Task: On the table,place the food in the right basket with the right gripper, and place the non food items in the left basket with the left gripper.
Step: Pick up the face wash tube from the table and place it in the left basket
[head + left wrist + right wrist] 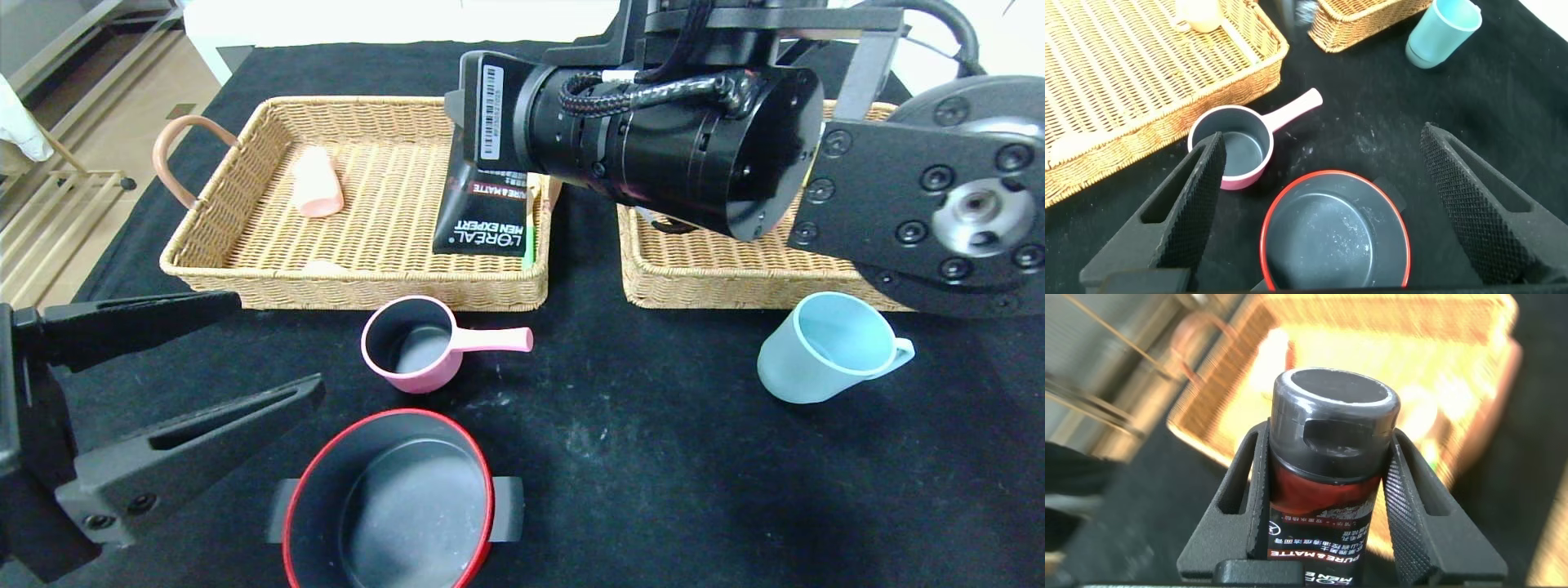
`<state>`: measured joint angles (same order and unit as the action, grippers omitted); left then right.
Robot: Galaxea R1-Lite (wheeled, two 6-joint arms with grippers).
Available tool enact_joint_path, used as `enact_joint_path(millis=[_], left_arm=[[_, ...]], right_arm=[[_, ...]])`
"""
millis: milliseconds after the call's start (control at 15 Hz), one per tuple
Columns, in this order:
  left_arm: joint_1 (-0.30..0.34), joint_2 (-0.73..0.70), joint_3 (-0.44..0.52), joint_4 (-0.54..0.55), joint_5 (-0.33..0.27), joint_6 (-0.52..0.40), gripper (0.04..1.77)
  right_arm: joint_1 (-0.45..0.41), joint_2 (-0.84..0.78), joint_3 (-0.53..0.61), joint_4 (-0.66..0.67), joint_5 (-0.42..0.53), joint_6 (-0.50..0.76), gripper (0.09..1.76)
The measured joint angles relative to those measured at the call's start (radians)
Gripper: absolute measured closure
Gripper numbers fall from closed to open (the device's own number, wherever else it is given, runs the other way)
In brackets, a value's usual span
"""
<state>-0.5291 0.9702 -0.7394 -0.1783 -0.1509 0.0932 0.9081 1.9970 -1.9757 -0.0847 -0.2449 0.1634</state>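
Head view: right gripper (pixel 482 122) jaws clamp glossy black tube (pixel 482 208) over woven basket (pixel 245 245); left gripper (pixel 237 359) jaws wide.

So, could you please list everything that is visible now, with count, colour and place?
Woven wicker baskets: two, tan; left basket and right basket at the table's far side.
Small cup: one, pale pink, lying in the left basket.
L'Oreal tube: one, black and red, held over the left basket's right edge.
Small saucepan: one, pink, in front of the left basket.
Two-handled pot: one, red-rimmed, nearest the robot.
Mug: one, light blue, upright, in front of the right basket.
Tablecloth: one, black.
Left gripper: open, above the pot.
Right gripper: shut on the tube.
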Motion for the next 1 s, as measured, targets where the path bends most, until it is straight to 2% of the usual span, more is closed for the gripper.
enact_joint_path(millis=[400, 1000], left_arm=[[0.000, -0.003, 0.000, -0.001, 0.000, 0.000, 0.09], [0.000, -0.004, 0.001, -0.006, 0.000, 0.000, 0.09]], right_arm=[[-0.061, 0.101, 0.000, -0.268, 0.083, -0.032, 0.98], [-0.081, 0.149, 0.000, -0.282, 0.081, -0.054, 0.98]])
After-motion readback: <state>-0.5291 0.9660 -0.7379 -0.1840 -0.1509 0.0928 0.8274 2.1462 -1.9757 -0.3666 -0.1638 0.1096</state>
